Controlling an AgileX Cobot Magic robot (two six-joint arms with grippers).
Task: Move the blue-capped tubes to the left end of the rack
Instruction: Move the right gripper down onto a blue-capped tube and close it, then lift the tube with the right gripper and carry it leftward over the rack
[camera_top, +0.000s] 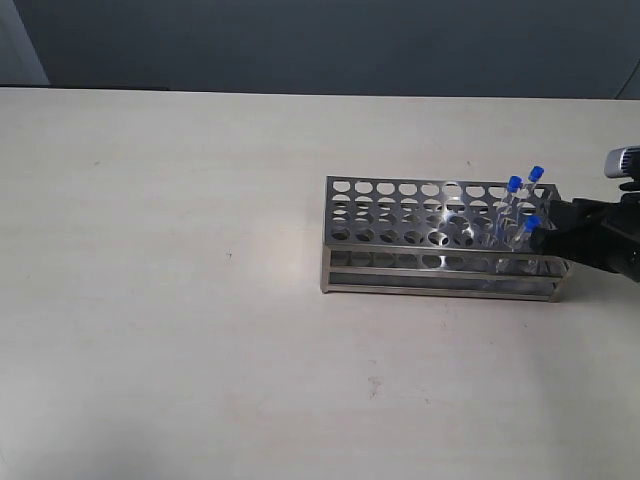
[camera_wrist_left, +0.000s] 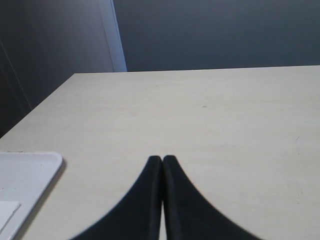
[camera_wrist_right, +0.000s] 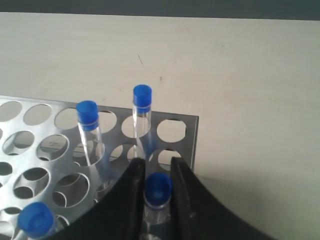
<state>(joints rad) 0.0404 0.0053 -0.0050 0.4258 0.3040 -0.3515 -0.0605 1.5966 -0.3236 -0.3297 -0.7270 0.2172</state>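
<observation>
The shiny steel rack (camera_top: 420, 215) stands right of the table's middle, seen close up as the rack (camera_wrist_right: 35, 150) in the right wrist view. Several blue-capped tubes stand at its right end: one tube (camera_top: 514, 186), another tube (camera_top: 536, 173), and a third tube (camera_top: 531, 223). My right gripper (camera_top: 545, 236) reaches in from the right. In the right wrist view, the right gripper (camera_wrist_right: 157, 164) is shut on the nearest blue-capped tube (camera_wrist_right: 158, 187), with a finger pressed against each side of its cap. Other tubes (camera_wrist_right: 88, 114) (camera_wrist_right: 142, 96) (camera_wrist_right: 36, 218) stand around it. My left gripper (camera_wrist_left: 162, 159) is shut and empty over bare table, out of the exterior view.
A white tray (camera_wrist_left: 25, 175) lies on the table near the left gripper, beside the table's edge. The rack's other holes (camera_top: 380, 210) hold nothing. A dark wall runs behind the table.
</observation>
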